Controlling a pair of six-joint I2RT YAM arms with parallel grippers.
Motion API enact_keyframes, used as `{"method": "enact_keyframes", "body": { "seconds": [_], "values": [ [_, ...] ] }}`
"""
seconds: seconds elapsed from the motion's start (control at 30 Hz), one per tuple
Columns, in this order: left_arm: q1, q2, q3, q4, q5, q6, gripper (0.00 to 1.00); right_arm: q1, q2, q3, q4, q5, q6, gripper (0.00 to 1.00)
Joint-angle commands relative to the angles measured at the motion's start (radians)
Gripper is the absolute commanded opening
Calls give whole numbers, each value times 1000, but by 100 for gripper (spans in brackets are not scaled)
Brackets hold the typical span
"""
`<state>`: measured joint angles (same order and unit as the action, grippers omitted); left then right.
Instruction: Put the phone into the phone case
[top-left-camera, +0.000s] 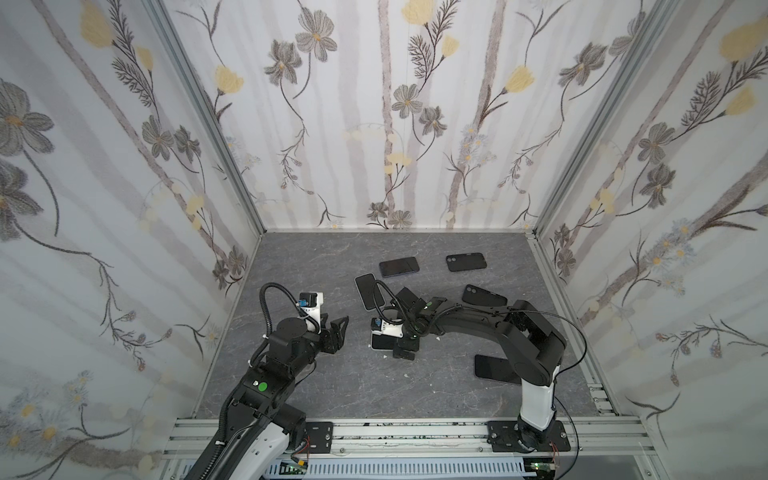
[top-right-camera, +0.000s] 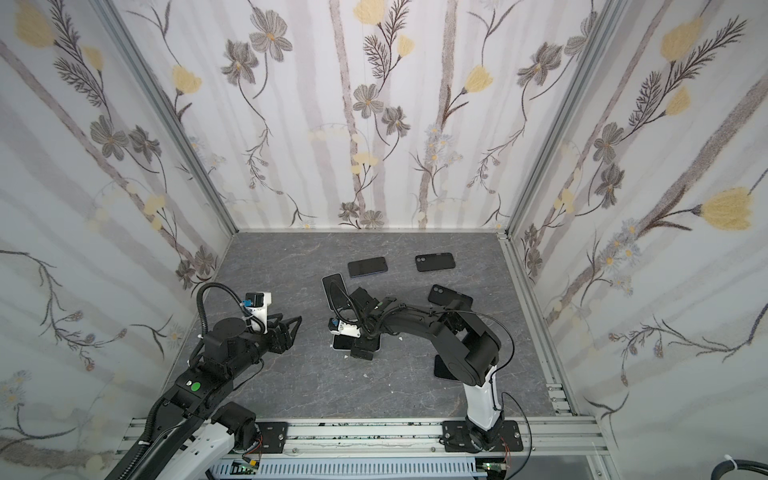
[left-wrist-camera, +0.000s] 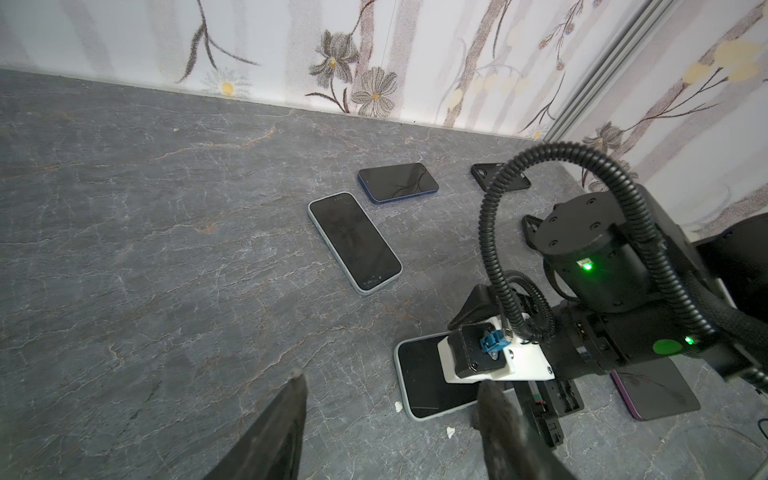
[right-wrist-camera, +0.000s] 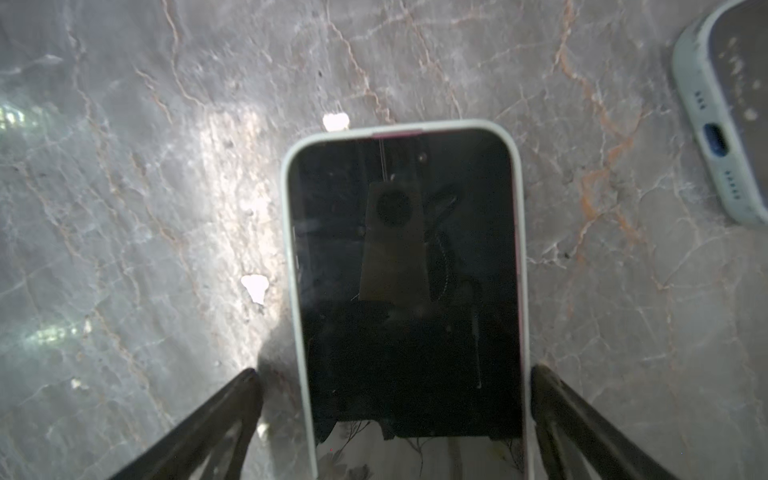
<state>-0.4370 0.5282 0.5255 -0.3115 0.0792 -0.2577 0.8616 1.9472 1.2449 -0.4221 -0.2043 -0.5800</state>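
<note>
- The grey table (top-left-camera: 316, 266) carries several phones and cases in both top views. The phone (right-wrist-camera: 407, 257) being worked on lies flat, screen up, near the table's centre.
- The right gripper (right-wrist-camera: 395, 370) reaches over that phone from its 3 o'clock end, jaws spread wide and clamping nothing.
- The left gripper (left-wrist-camera: 390, 379) hangs at the phone's 9 o'clock, well apart from it, jaws parted and empty.
- A dark-blue phone (top-left-camera: 399, 266) lies uncased at the table's 12 o'clock. A black case (top-left-camera: 466, 262) is at 1 o'clock and a second black case (top-left-camera: 484, 295) at 2, so further pairs may remain.
- The pale case (right-wrist-camera: 415, 125) wraps the phone's visible end and both long sides, so I judge the insertion essentially done.
- A thin pink strip (right-wrist-camera: 397, 134) shows between glass and rim at that end. It may need a final press. The end under the wrist is hidden.
- The fingers (right-wrist-camera: 552, 399) straddle the phone's long sides. One touches or sits just beside the rim, and the other stands clear of it.
</note>
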Motion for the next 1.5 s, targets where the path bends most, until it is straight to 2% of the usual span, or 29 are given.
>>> {"method": "enact_keyframes", "body": {
  "seconds": [0.0, 0.1, 0.2, 0.37, 0.53, 0.7, 0.93, 1.17, 1.47],
  "values": [
    [2, -2, -3, 36, -8, 14, 64, 1, 25, 24, -75, -19, -6, 94],
    [3, -2, -4, 37, -7, 14, 64, -1, 32, 30, -85, -28, -1, 87],
    [3, -2, -3, 37, -7, 14, 65, -1, 37, 40, -92, -28, 29, 75],
    [3, -2, -5, 37, -6, 15, 65, -1, 101, 121, -172, 27, 167, 67],
    [4, -7, -5, 37, -10, 16, 65, 0, 139, 162, -213, 53, 367, 61],
    [4, -13, -5, 37, -11, 17, 65, 2, 113, 125, -159, 62, 637, 62],
    [4, -34, -8, 37, -6, 21, 65, 11, 52, 59, -100, 158, 969, 63],
    [6, -49, -8, 37, -7, 26, 65, 34, 81, 107, -141, 252, 1055, 67],
    [6, -80, -13, 36, -21, 26, 66, 50, 126, 166, -161, 224, 1106, 74]
  ]
}}
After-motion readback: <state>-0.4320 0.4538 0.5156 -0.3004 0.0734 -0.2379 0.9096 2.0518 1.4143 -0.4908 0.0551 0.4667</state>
